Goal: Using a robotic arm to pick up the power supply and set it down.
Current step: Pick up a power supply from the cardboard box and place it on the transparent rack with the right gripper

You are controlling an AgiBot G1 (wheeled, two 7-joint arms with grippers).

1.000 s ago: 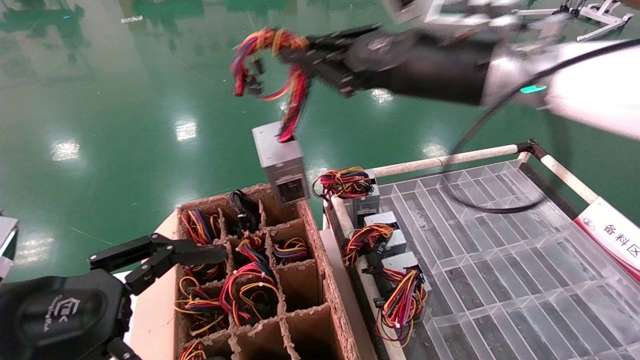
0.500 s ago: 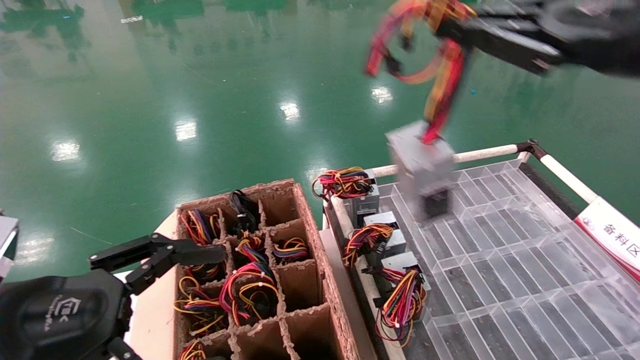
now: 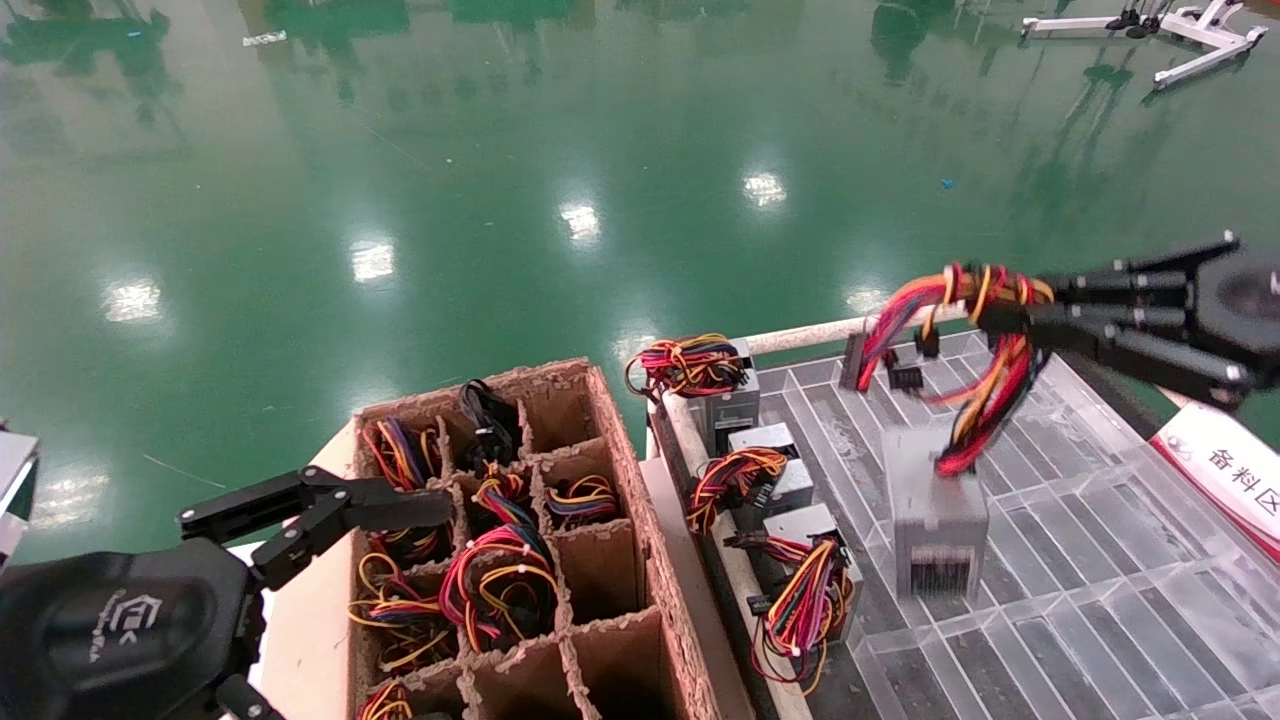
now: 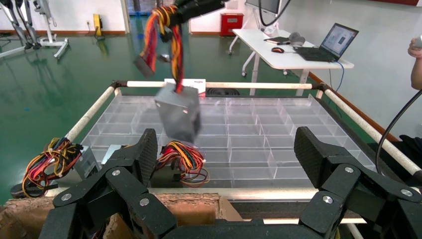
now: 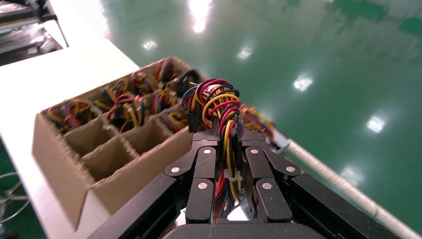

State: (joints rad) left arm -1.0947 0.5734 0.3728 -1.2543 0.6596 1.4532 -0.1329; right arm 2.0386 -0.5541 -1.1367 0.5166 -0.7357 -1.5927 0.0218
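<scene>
The power supply (image 3: 937, 530), a grey metal box, hangs by its red, yellow and orange wire bundle (image 3: 985, 345) just above the clear compartment tray (image 3: 1080, 590). My right gripper (image 3: 1010, 318) reaches in from the right and is shut on that bundle. In the right wrist view the wires (image 5: 215, 99) run between its closed fingers (image 5: 201, 169), and the box itself is hidden below. The left wrist view shows the box (image 4: 179, 113) swinging over the tray. My left gripper (image 4: 228, 149) is open and empty, parked at the cardboard box's near-left corner.
The brown cardboard divider box (image 3: 612, 560) holds several wire bundles in its cells. Three more grey power supplies (image 3: 730, 405) (image 3: 785, 478) (image 3: 812, 530) stand in the tray along its side next to the cardboard box. A white rail (image 3: 880, 322) borders the tray; a red-and-white sign (image 3: 1225, 470) lies at right.
The right gripper has carried the dangling power supply from above the cardboard box to the right and down, over the clear tray. The left arm has stayed put.
</scene>
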